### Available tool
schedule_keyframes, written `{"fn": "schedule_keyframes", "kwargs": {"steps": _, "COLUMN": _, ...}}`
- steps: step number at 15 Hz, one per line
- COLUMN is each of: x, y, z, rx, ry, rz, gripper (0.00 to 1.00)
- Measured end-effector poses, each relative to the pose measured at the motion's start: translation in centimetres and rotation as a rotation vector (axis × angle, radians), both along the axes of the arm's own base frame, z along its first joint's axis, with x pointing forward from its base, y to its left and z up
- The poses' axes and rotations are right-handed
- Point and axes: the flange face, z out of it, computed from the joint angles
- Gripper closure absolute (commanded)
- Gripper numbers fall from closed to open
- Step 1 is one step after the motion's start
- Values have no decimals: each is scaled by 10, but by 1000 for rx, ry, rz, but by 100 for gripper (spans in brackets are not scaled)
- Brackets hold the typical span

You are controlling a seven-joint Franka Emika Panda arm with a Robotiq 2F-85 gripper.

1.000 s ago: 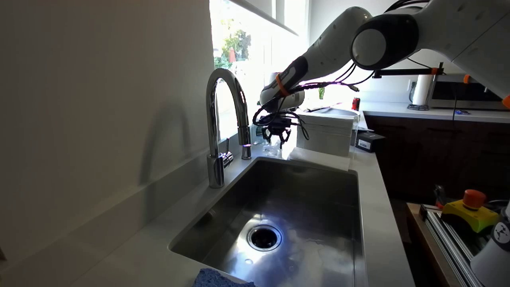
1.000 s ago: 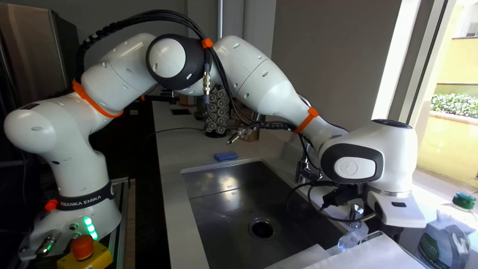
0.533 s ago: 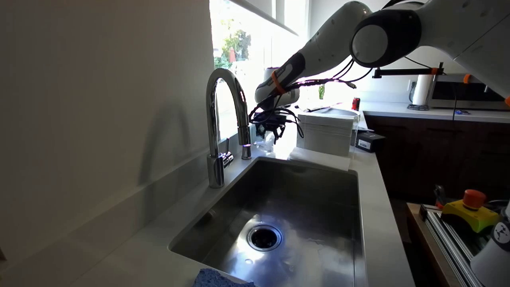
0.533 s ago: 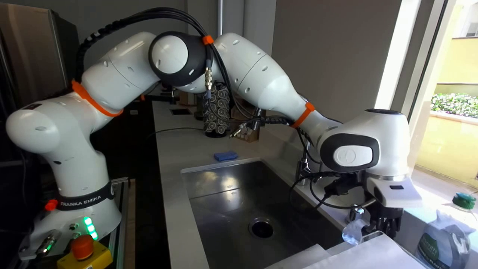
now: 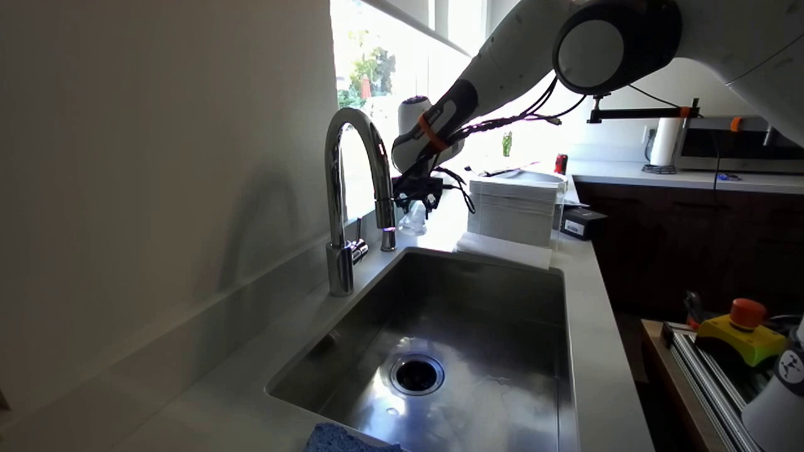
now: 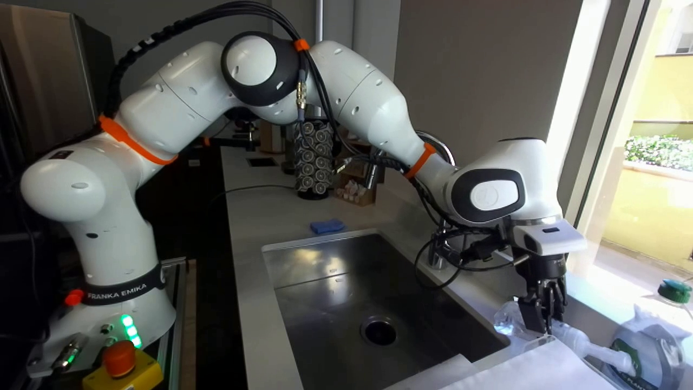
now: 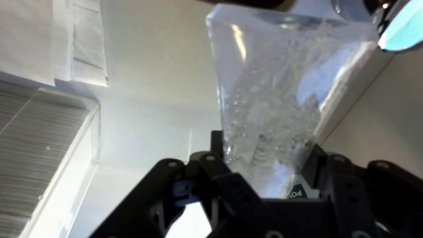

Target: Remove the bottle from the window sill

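Sink left in an exterior view, then the clear plastic bottle hanging crosswise, jaws pinched round its narrower part, base sinkward. Looks off the window sill imo. Neck points toward the green-capped jug, so I'd guess base-first next.

White FRANKA EMIKA on the robot's base, letters PLANT low on a green-capped bottle, partly hidden PO on a dark label

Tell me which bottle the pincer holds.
The clear bottle, held tipped over in the pincer; the green-capped bottle stands upright, ungripped.
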Motion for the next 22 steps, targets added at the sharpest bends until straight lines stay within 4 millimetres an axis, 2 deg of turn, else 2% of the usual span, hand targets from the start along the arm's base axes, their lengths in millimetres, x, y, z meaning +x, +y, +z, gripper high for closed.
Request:
{"fn": "schedule_keyframes", "kwargs": {"steps": 7, "x": -8, "y": 33, "z": 12, "rx": -184, "ry": -60, "rz": -17, "gripper": 70}}
{"fn": "schedule_keyframes", "kwargs": {"steps": 12, "x": -33, "y": 51, "z": 9, "rx": -232, "ry": -119, "rz": -20, "gripper": 70}}
{"fn": "schedule_keyframes", "kwargs": {"steps": 13, "x": -39, "y": 53, "z": 8, "rx": -241, "ry": -133, "rz": -22, "gripper": 45}}
{"fn": "schedule_keyframes", "kwargs": {"steps": 15, "x": -50, "y": 57, "z": 8, "rx": -260, "ry": -149, "rz": -30, "gripper": 45}}
{"fn": "schedule_keyframes", "kwargs": {"steps": 18, "x": -56, "y": 61, "z": 8, "rx": -261, "ry": -146, "rz": -37, "gripper": 45}}
{"fn": "schedule_keyframes", "kwargs": {"steps": 19, "x": -56, "y": 62, "z": 9, "rx": -261, "ry": -147, "rz": -38, "gripper": 70}}
{"fn": "schedule_keyframes", "kwargs": {"steps": 22, "x": -56, "y": 61, "z": 7, "rx": -262, "ry": -142, "rz": -35, "gripper": 70}}
